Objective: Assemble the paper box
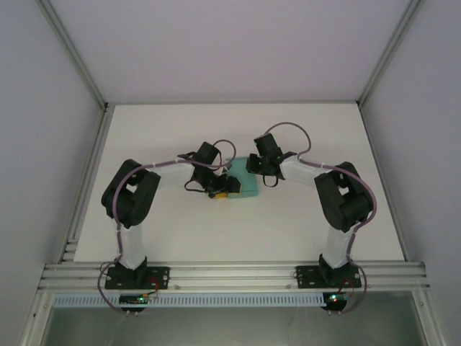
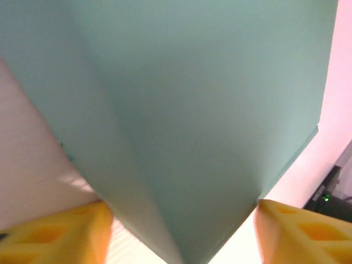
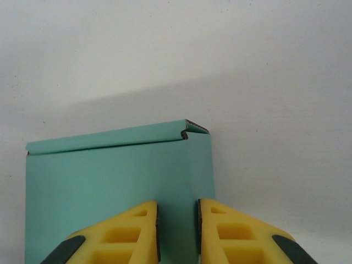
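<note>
room: bare white table (image 1: pixel 180 231) is lying open around the paper box (image 1: pixel 245 186) on near, far and outer sides | obstacles: left gripper (image 1: pixel 222 193) is crowding the box's left end; right gripper (image 1: pixel 265 173) is pressing in at its right

Even diffuse light, soft shadow behind the paper box (image 3: pixel 118 187), left wrist close-up blurred, pinkish glare at edges

Two white-and-black arms (image 1: pixel 137 194) with purple cables, black bases with small green lights, yellow cut-out fingers (image 3: pixel 220 231) with dark tips.
</note>
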You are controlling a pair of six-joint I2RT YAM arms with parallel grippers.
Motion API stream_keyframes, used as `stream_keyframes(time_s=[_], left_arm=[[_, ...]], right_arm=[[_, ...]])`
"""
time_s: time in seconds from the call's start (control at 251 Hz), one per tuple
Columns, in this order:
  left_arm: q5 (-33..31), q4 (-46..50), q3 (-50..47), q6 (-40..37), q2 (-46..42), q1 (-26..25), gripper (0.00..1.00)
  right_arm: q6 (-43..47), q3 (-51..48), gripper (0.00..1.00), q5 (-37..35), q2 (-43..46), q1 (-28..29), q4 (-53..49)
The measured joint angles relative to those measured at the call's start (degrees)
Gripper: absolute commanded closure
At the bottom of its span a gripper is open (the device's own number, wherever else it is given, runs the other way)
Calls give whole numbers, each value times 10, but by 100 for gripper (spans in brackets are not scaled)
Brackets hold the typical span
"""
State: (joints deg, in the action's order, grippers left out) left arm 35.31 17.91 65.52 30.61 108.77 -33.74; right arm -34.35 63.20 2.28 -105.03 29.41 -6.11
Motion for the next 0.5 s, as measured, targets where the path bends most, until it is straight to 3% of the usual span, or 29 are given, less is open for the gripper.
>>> stream_keyframes(time_s=[0.084,0.224,0.355,0.499], left_arm=[[-26,1,-7,-3,-23,7,13],[-51,5,-9,-10,-65,19,6],[-65,10,-6,-13,-81,36,10],[-76,14,33,-12,-41,61,18]], right_arm=[[-2,0,79,0,0,0,-2],[-4,0,79,0,0,0,-3],[-4,1,79,0,0,1,-3],[-4,1,79,-2,0,2,-5]])
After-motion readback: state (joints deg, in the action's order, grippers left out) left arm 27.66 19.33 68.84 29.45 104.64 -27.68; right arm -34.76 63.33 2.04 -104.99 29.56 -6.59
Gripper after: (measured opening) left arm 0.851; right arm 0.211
